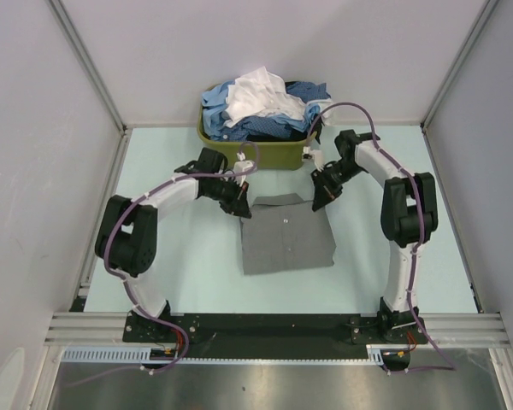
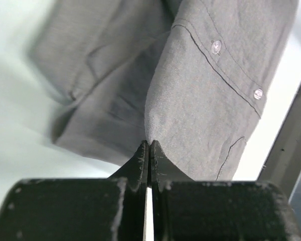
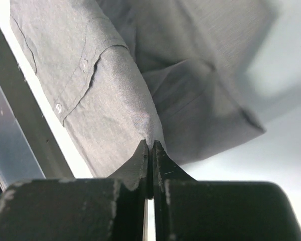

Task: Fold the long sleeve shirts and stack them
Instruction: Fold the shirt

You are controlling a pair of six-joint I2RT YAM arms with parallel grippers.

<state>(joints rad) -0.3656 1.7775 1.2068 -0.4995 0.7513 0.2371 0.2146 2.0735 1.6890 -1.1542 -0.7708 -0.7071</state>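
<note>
Top view, shirt: one plain mid-grey collared button-up cloth shirt (image 1: 286,235) lies as a rough folded rectangle on the pale table (image 1: 171,256), between the arms and just in front of the olive-green plastic basket (image 1: 265,159).
Top view, grippers: left gripper (image 1: 238,203) at its far-left corner, right gripper (image 1: 321,198) at its far-right corner.
Top view, count: one shirt on the table; the heap of white, blue and dark blue shirts (image 1: 261,107) in the basket is probably three or four, too tangled to count.
Left wrist, jaws: pressed together on a pinch of grey cloth at a raised fold; two small pale buttons (image 2: 216,46) show on the placket.
Right wrist, jaws: likewise clamped on a raised grey fold; two buttons show.
Handling: light and limp, no stiffness; it should sag between the holds, so both corners ought to travel together. Best hold: doubled layers at the folded edge, since a thin pinch may slip.
</note>
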